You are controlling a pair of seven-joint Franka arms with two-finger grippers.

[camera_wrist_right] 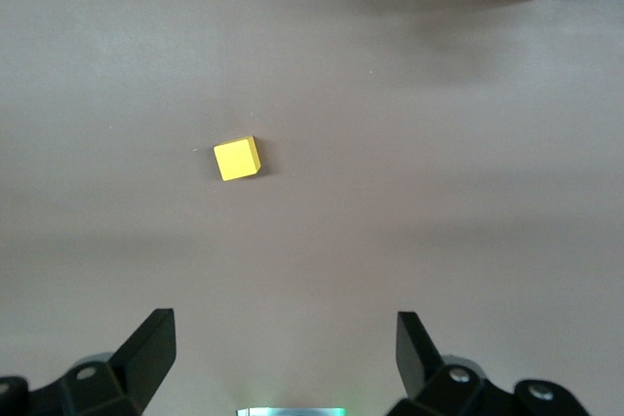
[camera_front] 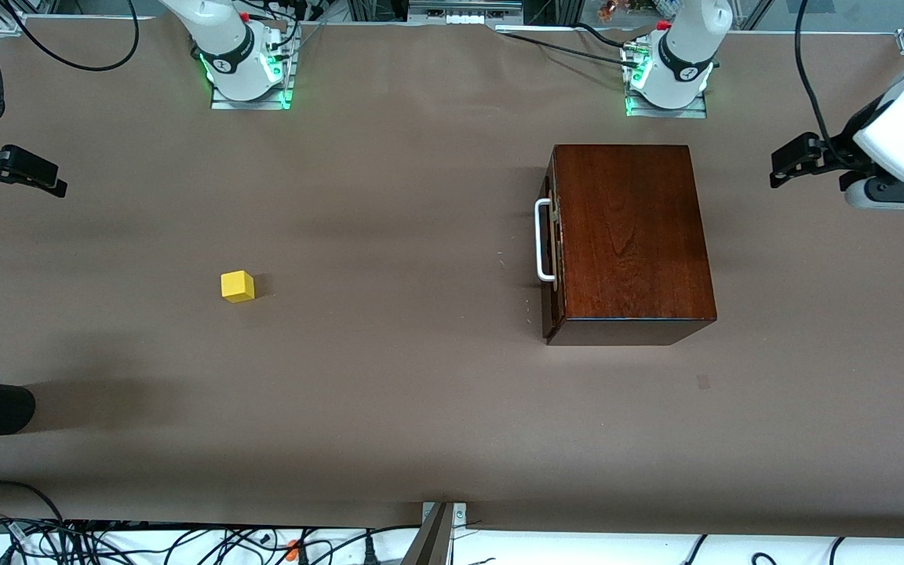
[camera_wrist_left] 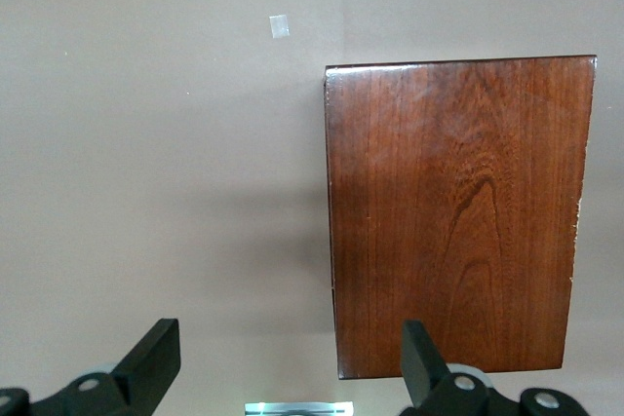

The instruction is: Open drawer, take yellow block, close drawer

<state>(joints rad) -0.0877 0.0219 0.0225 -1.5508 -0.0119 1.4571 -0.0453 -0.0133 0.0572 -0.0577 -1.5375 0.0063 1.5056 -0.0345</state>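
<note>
Brown paper covers the table (camera_front: 421, 392). On it sits the glossy dark wooden box (camera_front: 628, 235) toward the left arm's end, its drawer (camera_front: 551, 243) pushed in, white handle (camera_front: 542, 239) facing the right arm's end. The yellow block (camera_front: 238, 286) lies on the bare table toward the right arm's end, well apart from the box. The left gripper (camera_wrist_left: 288, 362) hangs spread wide and empty over the table beside the box. The right gripper (camera_wrist_right: 283, 358), equally wide and empty, hangs over the table near the block. No readable writing shows.

drawer (camera_front: 552, 259) shut, yellow block (camera_front: 238, 286) on table
</note>
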